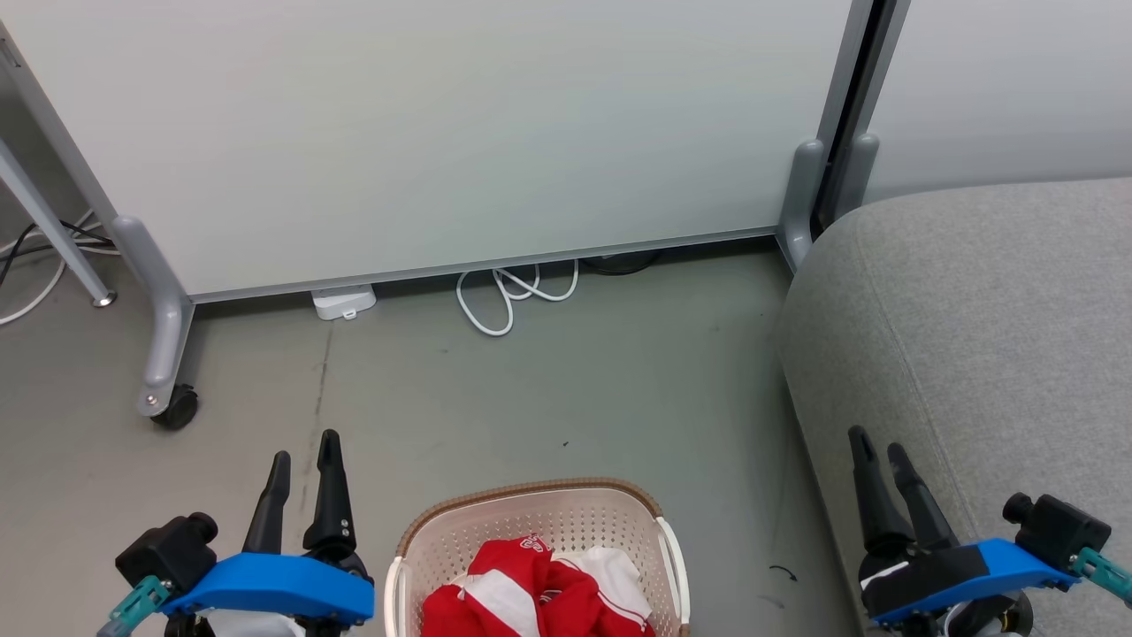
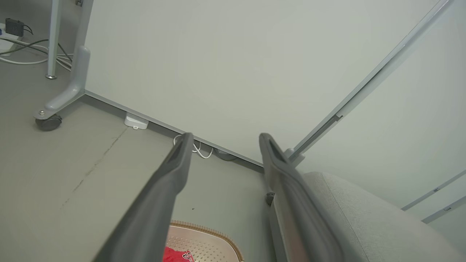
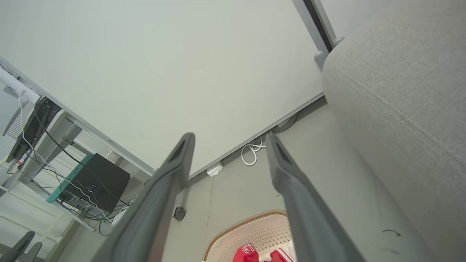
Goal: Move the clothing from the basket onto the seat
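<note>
Left gripper (image 1: pixel 305 445), right gripper (image 1: pixel 875 440): jaws apart, empty. Clothing (image 1: pixel 539 588) in basket (image 1: pixel 531 492) between them: likely soft, light, floppy; pinch top bunched fold.

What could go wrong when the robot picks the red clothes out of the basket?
The red clothes lie bunched together in the basket, so one grab might drag both and spill one onto the floor. The seat has a rounded edge; clothes dropped near it might slide off. The right end effector looks close to the seat and might bump it.
</note>
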You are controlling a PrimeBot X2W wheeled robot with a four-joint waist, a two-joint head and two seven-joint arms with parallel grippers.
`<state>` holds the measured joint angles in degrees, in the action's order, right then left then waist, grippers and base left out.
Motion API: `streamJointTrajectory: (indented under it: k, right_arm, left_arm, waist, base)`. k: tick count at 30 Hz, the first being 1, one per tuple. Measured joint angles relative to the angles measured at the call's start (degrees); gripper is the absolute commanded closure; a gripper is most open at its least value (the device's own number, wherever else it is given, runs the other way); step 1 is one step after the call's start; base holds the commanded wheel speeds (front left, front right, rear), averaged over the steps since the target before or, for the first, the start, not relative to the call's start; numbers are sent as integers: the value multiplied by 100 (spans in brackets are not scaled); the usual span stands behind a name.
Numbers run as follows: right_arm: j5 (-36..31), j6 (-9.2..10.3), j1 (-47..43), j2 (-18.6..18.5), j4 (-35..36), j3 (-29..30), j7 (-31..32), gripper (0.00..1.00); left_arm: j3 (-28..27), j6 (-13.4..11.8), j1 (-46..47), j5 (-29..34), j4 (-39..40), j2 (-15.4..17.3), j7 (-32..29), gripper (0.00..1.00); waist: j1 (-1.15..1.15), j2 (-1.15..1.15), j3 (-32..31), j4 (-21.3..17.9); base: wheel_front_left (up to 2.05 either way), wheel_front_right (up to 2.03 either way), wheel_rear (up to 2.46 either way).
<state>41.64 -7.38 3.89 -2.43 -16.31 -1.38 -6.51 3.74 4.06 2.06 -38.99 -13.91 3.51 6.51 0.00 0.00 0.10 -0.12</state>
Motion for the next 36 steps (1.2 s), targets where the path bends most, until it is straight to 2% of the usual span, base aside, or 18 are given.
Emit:
streamJointTrajectory:
  k: [16,36]
  right_arm:
    - [-1063,-1,2,-4,-41,-70,-242,0]
    - [-2153,-2,52,-13,-149,-155,-445,0]
  left_arm:
    - [94,-18,1,999,-31,22,247,0]
    - [116,-16,0,1802,-283,-9,511,0]
  waist:
    - [0,0,1,38]
    - [0,0,0,56]
  base:
    - [0,0,0]
    - [0,0,0]
